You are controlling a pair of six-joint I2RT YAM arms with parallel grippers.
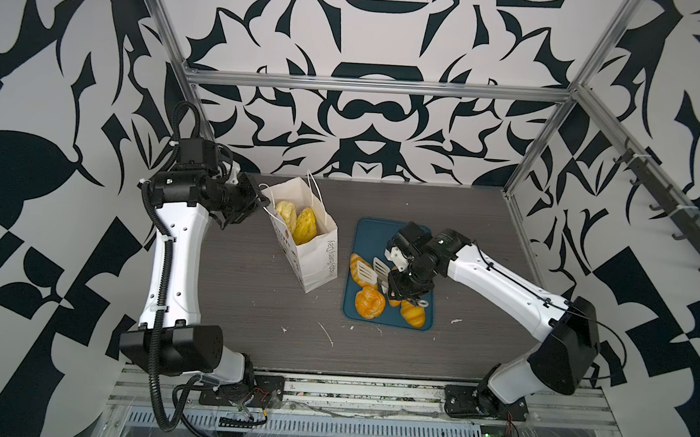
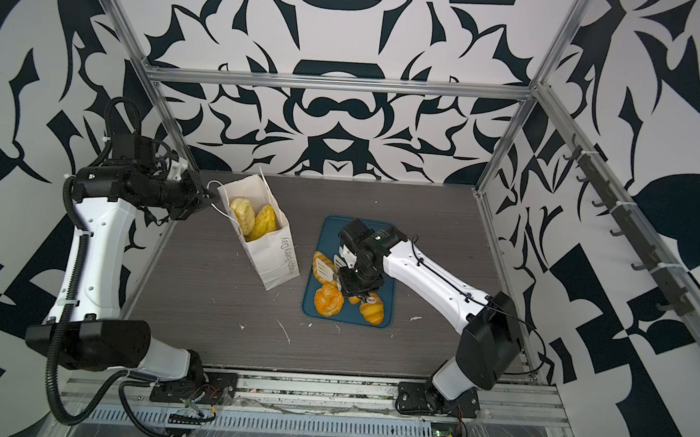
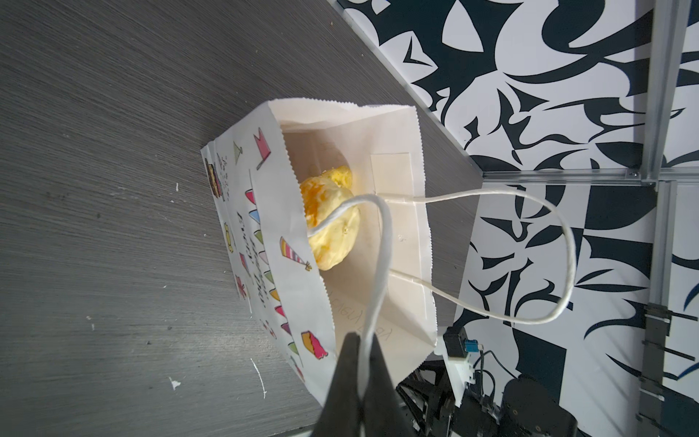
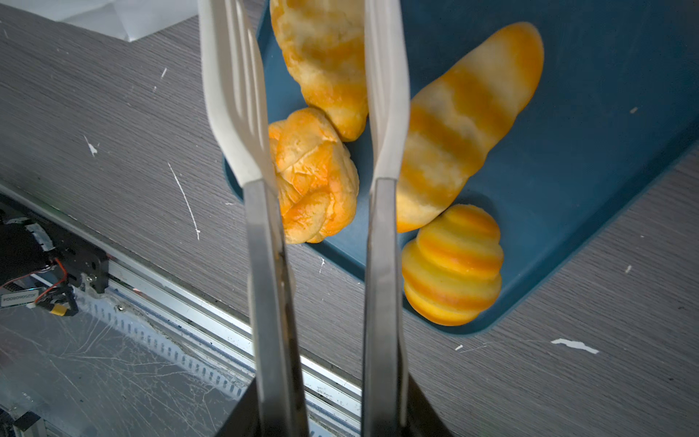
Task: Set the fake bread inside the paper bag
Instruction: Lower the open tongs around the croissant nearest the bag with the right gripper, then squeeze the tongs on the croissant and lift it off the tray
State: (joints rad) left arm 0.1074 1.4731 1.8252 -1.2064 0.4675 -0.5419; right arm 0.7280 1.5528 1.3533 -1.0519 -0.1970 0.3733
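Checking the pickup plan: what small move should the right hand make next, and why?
Probably lower the open tongs around the long bread behind the round bun, then squeeze. The long bread lies under the blades' gap on the tray, and the left hand holds the bag open by its handle.

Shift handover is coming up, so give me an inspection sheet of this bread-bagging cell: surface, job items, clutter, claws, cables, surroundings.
Surface: grey woodgrain table, scuffed.
Job's things: paper bag standing with its mouth open, two pastries inside; four pastries on the teal tray.
Clutter: white scraps scattered on the table.
Claws: left claw shut on the bag's cord handle; right claw shut on tongs, whose tips stand apart over the tray.
Cables: black conduit along the left arm; thin cable along the right arm.
Surroundings: patterned walls in black and white, aluminium frame, hook rail on the right wall.
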